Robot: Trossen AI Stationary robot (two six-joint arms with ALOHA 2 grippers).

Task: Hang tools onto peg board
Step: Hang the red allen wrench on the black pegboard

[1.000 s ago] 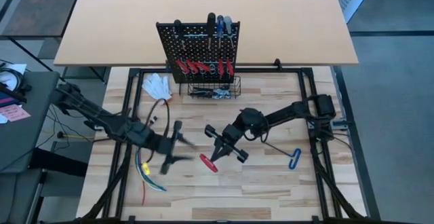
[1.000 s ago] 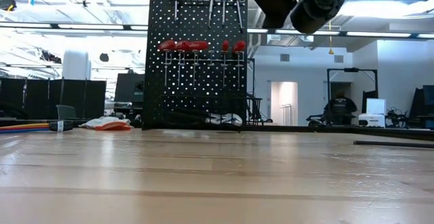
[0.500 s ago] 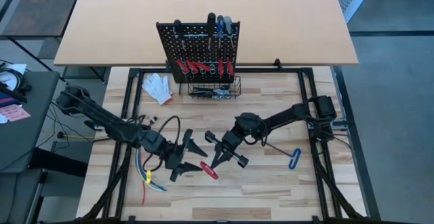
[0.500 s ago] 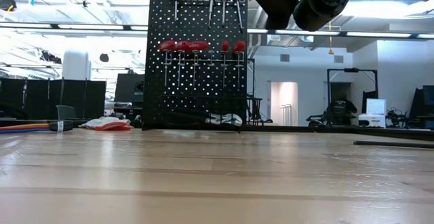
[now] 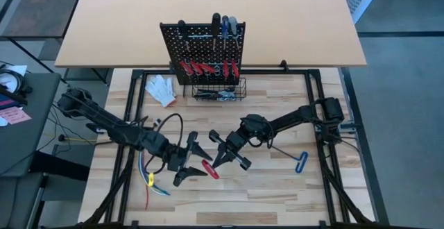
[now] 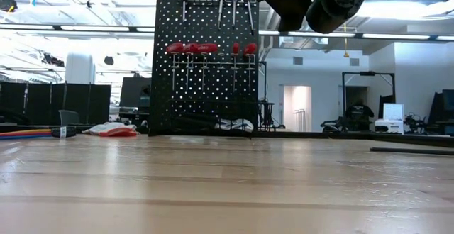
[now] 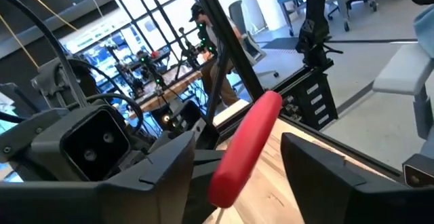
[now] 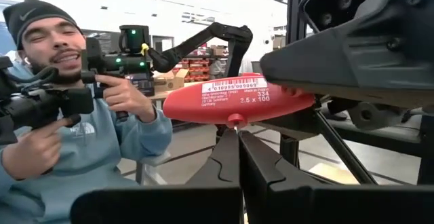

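Observation:
A T-shaped hex key with a red handle is near the table's middle, between my two grippers. My right gripper is shut on its thin metal shaft. My left gripper is open, with its two fingers on either side of the red handle, not touching it. The black peg board stands upright at the far side. Red-handled and dark tools hang on it, and a wire basket sits at its foot. A blue T-shaped hex key lies on the table to the right. My right gripper pinches the hex key's metal shaft between its two shut fingertips, just below the red handle. The fingers lie along the shaft and come from the table's right. The handle sits crosswise beyond the fingertips, toward my left gripper.
A white glove lies at the far left of the wooden table. A bundle of coloured wires lies under my left arm. A person holding a device shows beyond the table in the right wrist view.
My left gripper has moved toward the table's right, up to the red handle, and its open fingers now stand on either side of it. My right gripper has kept its hold on the hex key and shifted only slightly.

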